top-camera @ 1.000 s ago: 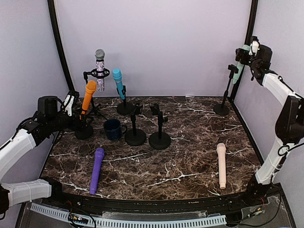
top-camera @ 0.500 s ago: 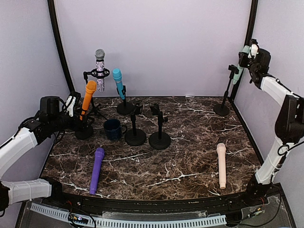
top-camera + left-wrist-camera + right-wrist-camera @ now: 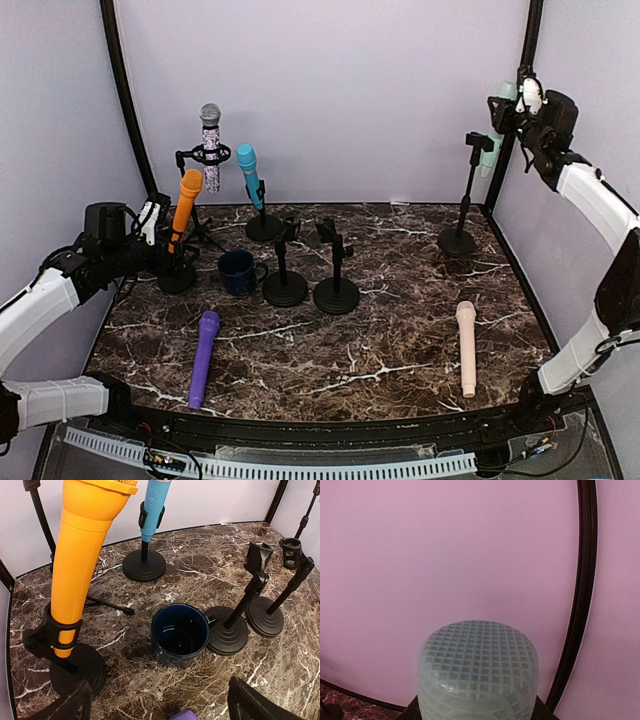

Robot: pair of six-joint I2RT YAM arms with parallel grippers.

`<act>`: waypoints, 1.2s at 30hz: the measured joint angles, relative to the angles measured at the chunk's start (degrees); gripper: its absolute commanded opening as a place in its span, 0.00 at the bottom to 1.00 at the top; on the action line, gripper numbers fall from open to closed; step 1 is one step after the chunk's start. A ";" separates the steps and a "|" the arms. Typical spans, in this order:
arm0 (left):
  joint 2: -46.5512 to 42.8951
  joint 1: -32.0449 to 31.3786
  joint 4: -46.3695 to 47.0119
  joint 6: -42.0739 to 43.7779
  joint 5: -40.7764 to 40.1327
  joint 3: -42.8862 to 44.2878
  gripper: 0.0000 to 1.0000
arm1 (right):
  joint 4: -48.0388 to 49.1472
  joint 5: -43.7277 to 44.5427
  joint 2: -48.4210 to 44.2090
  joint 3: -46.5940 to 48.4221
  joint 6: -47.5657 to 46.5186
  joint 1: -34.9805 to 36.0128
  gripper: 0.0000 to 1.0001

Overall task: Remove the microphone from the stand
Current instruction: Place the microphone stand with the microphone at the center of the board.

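While left gripper (image 3: 152, 222) gapes empty beside orange mic (image 3: 184, 205), right gripper (image 3: 514, 104) clamps mint mic (image 3: 477, 670), head between jaws, body below, against stand (image 3: 457, 241) clip; seated or free, unclear.

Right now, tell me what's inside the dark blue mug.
The mug looks empty: the left wrist view shows only its bare, glossy bottom. The near inner wall is hidden by the rim.

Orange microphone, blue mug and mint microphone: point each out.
orange microphone (image 3: 82, 575), left wrist view, on its handle.
blue mug (image 3: 172, 661), left wrist view, on its outer wall.
mint microphone (image 3: 477, 670), right wrist view, on its mesh head.
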 measured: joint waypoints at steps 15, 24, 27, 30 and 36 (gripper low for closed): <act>-1.49 0.00 0.96 0.13 4.33 -1.01 0.96 | -1.05 -1.01 -18.03 -11.93 -0.31 20.44 0.00; -4.44 0.00 2.60 0.22 10.43 -2.97 0.93 | -1.70 2.54 -24.37 -20.85 0.07 33.22 0.00; -4.42 0.00 3.19 0.20 13.14 -3.02 0.91 | -1.60 5.53 -25.55 -22.91 -0.13 38.69 0.00; -4.42 0.00 3.93 0.11 16.33 -2.99 0.90 | -1.51 7.52 -25.81 -24.04 -0.22 43.47 0.00; -4.48 -2.27 5.11 -1.14 21.20 -0.07 0.90 | 0.02 8.98 -25.57 -25.55 -0.20 50.49 0.00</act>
